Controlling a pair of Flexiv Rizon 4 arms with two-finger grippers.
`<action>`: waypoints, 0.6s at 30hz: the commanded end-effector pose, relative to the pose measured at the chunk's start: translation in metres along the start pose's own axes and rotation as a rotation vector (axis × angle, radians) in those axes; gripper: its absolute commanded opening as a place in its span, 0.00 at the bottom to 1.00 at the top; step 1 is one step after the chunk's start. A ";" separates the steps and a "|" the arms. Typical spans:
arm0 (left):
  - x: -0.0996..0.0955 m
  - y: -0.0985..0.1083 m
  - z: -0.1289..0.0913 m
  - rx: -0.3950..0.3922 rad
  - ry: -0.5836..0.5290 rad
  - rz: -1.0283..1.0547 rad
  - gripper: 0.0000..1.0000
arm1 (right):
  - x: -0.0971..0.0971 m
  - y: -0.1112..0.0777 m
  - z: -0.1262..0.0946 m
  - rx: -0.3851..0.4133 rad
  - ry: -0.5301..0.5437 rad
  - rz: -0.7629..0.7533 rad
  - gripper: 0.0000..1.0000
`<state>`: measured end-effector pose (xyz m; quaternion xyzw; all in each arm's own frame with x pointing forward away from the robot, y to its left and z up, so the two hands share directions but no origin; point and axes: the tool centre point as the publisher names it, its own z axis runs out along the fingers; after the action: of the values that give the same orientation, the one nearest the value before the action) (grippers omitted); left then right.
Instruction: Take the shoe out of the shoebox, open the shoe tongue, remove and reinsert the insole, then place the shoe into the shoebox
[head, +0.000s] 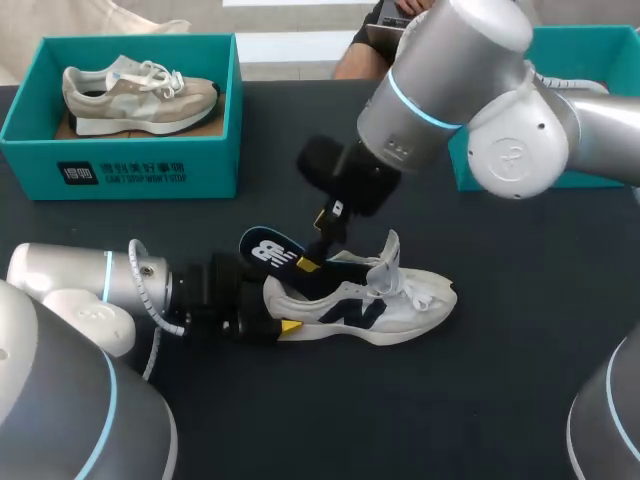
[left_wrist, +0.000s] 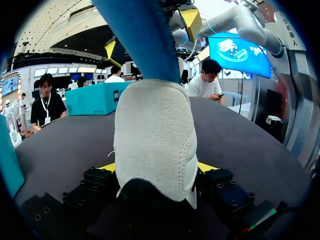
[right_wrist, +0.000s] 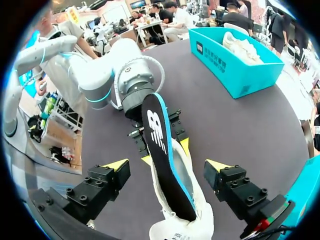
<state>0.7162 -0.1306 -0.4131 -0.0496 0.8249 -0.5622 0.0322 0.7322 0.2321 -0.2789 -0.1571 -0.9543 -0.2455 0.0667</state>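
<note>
1. Jaws, left: fairly wide, clamped on the heel of the white shoe (head: 400, 300) from both sides. In the left wrist view one yellow fingertip (left_wrist: 107, 167) sits against each side of the heel. The left arm (head: 80, 285) lies low across the near left part of the table (head: 480, 400)
2. Shoebox (head: 150, 165): teal, open-topped, at the far left of the table, well apart from the white shoe. A beige shoe (head: 140, 95) lies inside it, toe toward the right
3. Insole (head: 268, 250): dark top face with a white logo, blue underside. Its front end is inside the white shoe, and its heel end rises out of the opening, tilted back over the heel toward the left arm
4. Jaws, right: wide. In the right wrist view the yellow fingertips (right_wrist: 117, 164) stand well out to either side of the insole, and neither touches it. They hang above the shoe's opening on the right arm (head: 520, 140), which comes in from the far right
5. White shoe: navy side logo, on the table near the middle, heel toward the left arm and toe pointing right. Tongue (head: 390, 250) pulled up, laces (head: 415, 290) loose
6. Second teal box (head: 600, 55): at the far right of the table, largely hidden behind the right arm; contents cannot be told
</note>
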 end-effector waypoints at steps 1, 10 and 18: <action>0.000 0.004 0.000 -0.002 -0.001 0.000 0.00 | 0.006 0.009 0.000 -0.081 0.040 -0.015 1.00; 0.000 0.004 0.000 -0.002 -0.001 0.000 0.00 | 0.010 0.017 0.006 -0.104 0.189 0.015 1.00; 0.000 0.004 0.000 -0.002 -0.001 0.000 0.00 | 0.009 0.011 0.013 -0.098 0.236 0.002 0.73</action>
<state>0.7162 -0.1307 -0.4131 -0.0496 0.8249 -0.5622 0.0322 0.7237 0.2465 -0.2784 -0.1345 -0.9273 -0.3082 0.1641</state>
